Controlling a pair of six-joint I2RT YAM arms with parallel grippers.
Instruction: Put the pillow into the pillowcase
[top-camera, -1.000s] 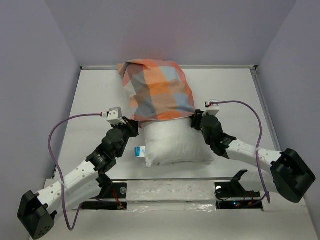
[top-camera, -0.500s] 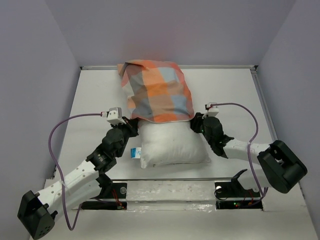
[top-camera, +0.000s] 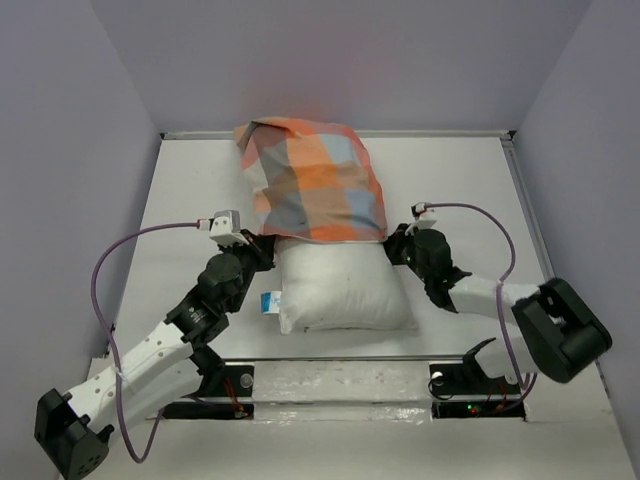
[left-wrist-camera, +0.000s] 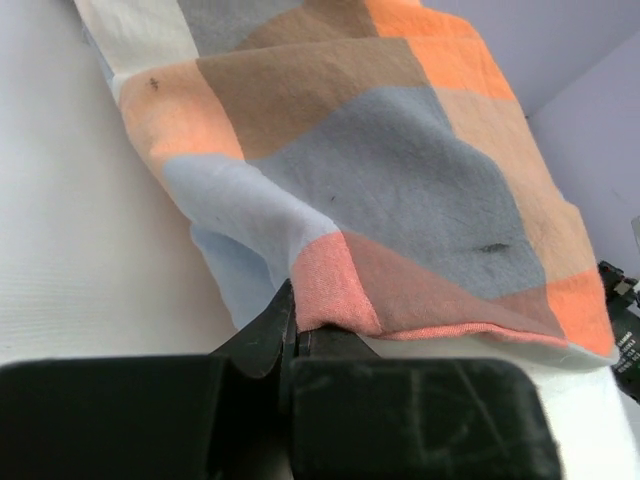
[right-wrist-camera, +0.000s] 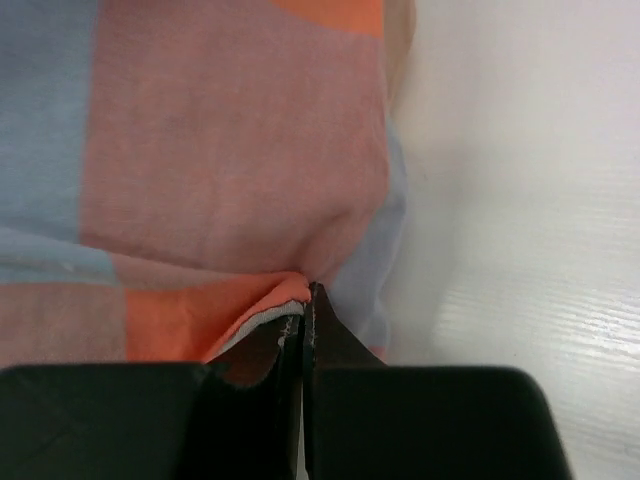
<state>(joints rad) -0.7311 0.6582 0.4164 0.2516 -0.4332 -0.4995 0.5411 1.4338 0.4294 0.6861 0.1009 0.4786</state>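
Pillowcase (top-camera: 315, 190) is lying at the far middle of the table (top-camera: 190, 200), its open hem facing the arms and covering the far part of the pillow (top-camera: 345, 290). The pillow's near half is sticking out bare toward the arm bases. Left gripper (left-wrist-camera: 293, 322) is pinching the hem's left corner, jaws clamped together on the fabric. Right gripper (right-wrist-camera: 305, 305) is pinching the hem's right corner the same way. A small blue-white label (top-camera: 270, 302) is showing at the pillow's left edge.
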